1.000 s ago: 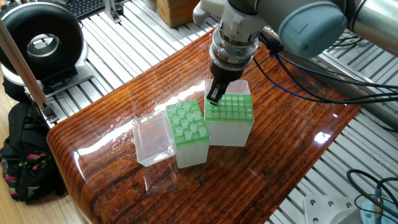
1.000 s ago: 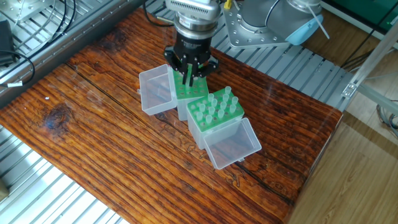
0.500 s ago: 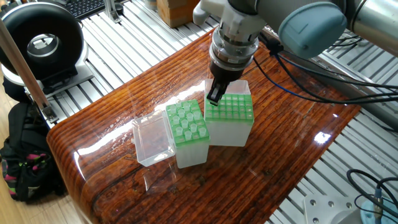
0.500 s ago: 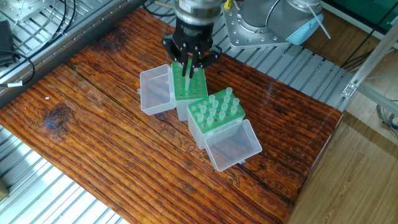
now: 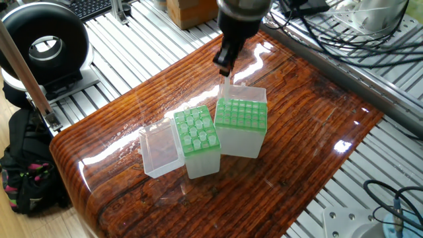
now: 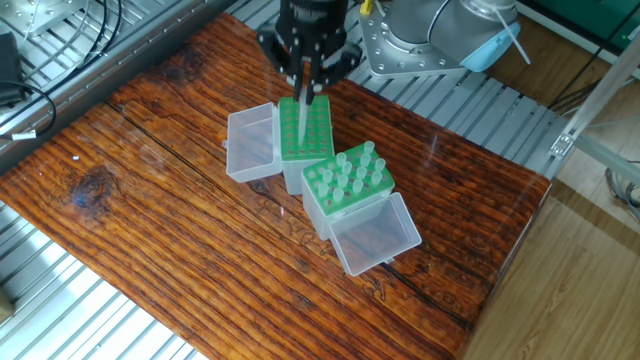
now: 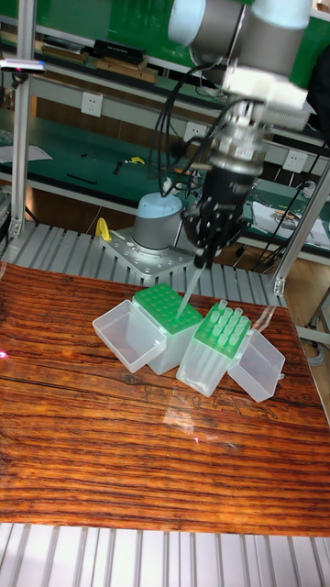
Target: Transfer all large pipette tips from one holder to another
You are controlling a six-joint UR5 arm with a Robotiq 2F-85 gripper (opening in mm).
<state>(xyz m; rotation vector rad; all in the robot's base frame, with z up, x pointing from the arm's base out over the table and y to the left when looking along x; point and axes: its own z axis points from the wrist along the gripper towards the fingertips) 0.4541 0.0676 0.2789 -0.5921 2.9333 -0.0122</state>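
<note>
My gripper (image 5: 225, 65) (image 6: 305, 78) (image 7: 199, 260) hangs high above the table, shut on one large pipette tip (image 7: 187, 292) (image 6: 302, 105) that points down over a green rack (image 5: 242, 114) (image 6: 306, 128) (image 7: 168, 307). That rack's holes look empty. Beside it stands a second green rack (image 5: 196, 130) (image 6: 347, 176) (image 7: 226, 328) with several translucent tips upright in it. The held tip's point still reaches down to the first rack's top.
Each rack has a clear lid folded open, one (image 5: 160, 149) (image 6: 374, 232) by the filled rack and one (image 6: 250, 145) by the other. A black round device (image 5: 43, 46) and a backpack (image 5: 26, 165) sit beyond the table's left edge. The arm's base (image 7: 160, 225) is behind the racks.
The gripper has risen straight up from the top of the empty-looking rack, and the tip has come up with it.
</note>
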